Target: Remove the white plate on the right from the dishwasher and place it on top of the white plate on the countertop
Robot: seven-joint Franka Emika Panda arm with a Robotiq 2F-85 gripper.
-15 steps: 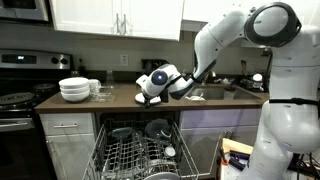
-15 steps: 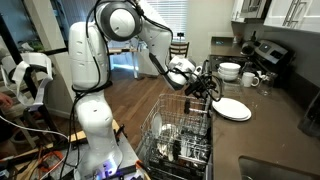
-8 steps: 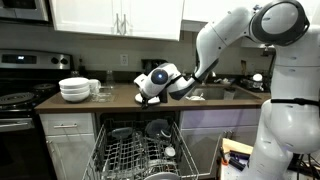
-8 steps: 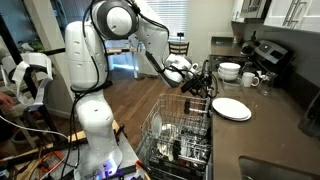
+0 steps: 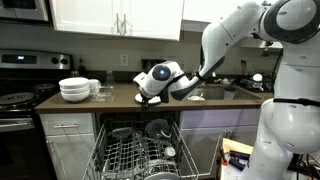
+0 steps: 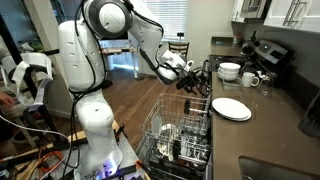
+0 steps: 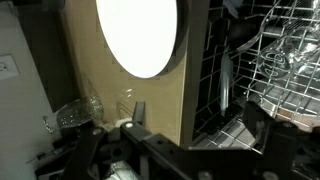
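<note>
A white plate (image 6: 232, 108) lies flat on the brown countertop (image 6: 270, 130) and fills the top of the wrist view (image 7: 138, 35). The dishwasher rack (image 5: 138, 152) is pulled out below the counter and also shows in an exterior view (image 6: 180, 135) and in the wrist view (image 7: 270, 60). A thin pale plate edge (image 7: 228, 82) stands upright in the rack. My gripper (image 6: 195, 80) hovers above the rack beside the counter edge, in an exterior view (image 5: 150, 93) and in the wrist view (image 7: 195, 125). It is open and holds nothing.
Stacked white bowls (image 5: 75, 89) and glasses (image 5: 101, 88) stand on the counter near the stove (image 5: 18, 100). Dark dishes (image 5: 157, 128) stand in the rack. A sink (image 5: 215, 92) lies behind the arm. Mugs and bowls (image 6: 235, 72) sit beyond the flat plate.
The arm has lifted the gripper slightly up and away from the rack and the counter plate. The plate and the rack have not moved.
</note>
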